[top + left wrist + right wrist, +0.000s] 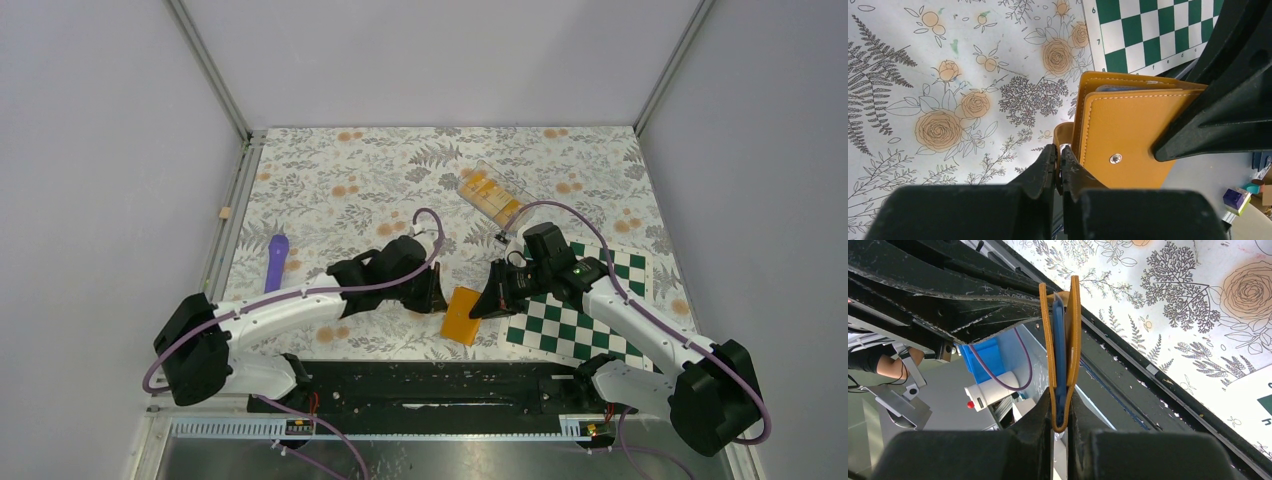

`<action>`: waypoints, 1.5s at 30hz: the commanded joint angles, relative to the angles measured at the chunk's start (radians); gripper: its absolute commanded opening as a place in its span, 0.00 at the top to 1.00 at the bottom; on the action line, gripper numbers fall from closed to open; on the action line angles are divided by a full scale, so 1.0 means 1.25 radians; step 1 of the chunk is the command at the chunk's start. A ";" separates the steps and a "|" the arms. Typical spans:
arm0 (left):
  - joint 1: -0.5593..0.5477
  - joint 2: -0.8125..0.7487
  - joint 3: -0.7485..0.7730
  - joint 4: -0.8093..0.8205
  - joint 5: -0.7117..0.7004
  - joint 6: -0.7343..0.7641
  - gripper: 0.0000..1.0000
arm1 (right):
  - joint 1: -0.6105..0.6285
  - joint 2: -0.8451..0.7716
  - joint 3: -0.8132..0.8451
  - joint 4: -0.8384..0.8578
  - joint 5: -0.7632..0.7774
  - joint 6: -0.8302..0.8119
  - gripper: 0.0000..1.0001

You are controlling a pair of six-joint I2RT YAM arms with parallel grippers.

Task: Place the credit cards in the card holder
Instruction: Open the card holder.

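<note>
Clear plastic box at the far middle of the table holds the credit cards, orange, in rows. Card holder sits near the front edge between both arms: orange leather, white stitching, stud on cover, blue pockets inside, nearly folded. Left gripper pinches its strap; right gripper clamps its edge.

A floral-patterned table cover spreads over the whole work surface. A green-and-white chequered board lies flat at the near right. A clear plastic box sits askew farther back, and a purple object lies near the left edge, well apart from both.
</note>
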 commanded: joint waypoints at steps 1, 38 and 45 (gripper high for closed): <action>0.002 -0.037 0.019 0.002 -0.001 0.027 1.00 | 0.003 -0.013 0.010 -0.001 -0.008 -0.013 0.99; 0.022 -0.051 0.552 -0.551 0.143 0.316 1.00 | 0.073 -0.113 0.288 -0.055 -0.015 -0.307 0.01; 0.022 -0.035 0.555 -0.517 0.173 0.298 1.00 | 0.147 -0.107 0.268 -0.069 0.085 -0.333 0.00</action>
